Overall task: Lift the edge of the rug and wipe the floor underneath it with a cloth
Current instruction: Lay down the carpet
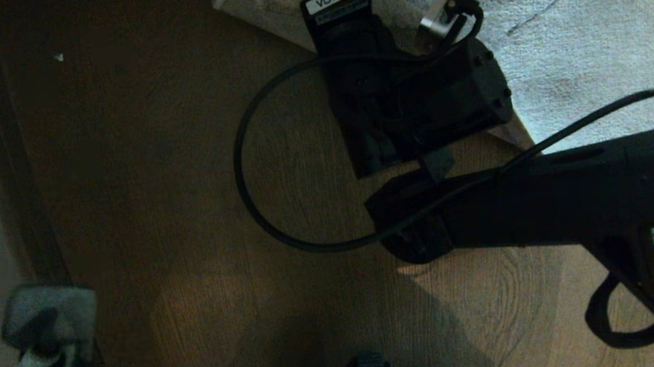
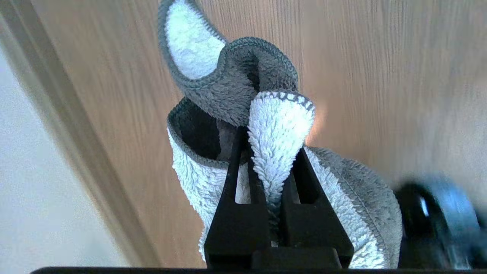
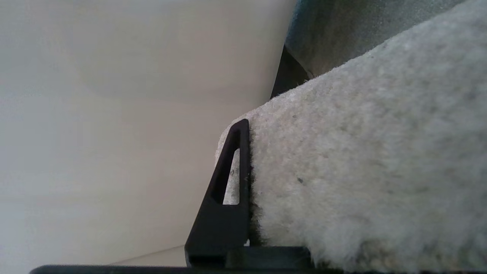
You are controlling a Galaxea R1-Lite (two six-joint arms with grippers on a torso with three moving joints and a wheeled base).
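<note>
Upper centre, right tool [image 3: 247,190] clamps the rug edge [image 1: 267,13] raised; lower left, left tool [image 2: 272,179] grips the cloth [image 1: 46,328]. Ideally, wipe the exposed floor [image 1: 187,188] flat, keeping the rug high.

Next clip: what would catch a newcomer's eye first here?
The fluffy grey-and-white cloth, pinched in the left pincer above the brown wood-plank floor at the head view's lower left. Then the right pincer, clamped on the light grey-beige rug edge, held up off the floor at upper right.
</note>
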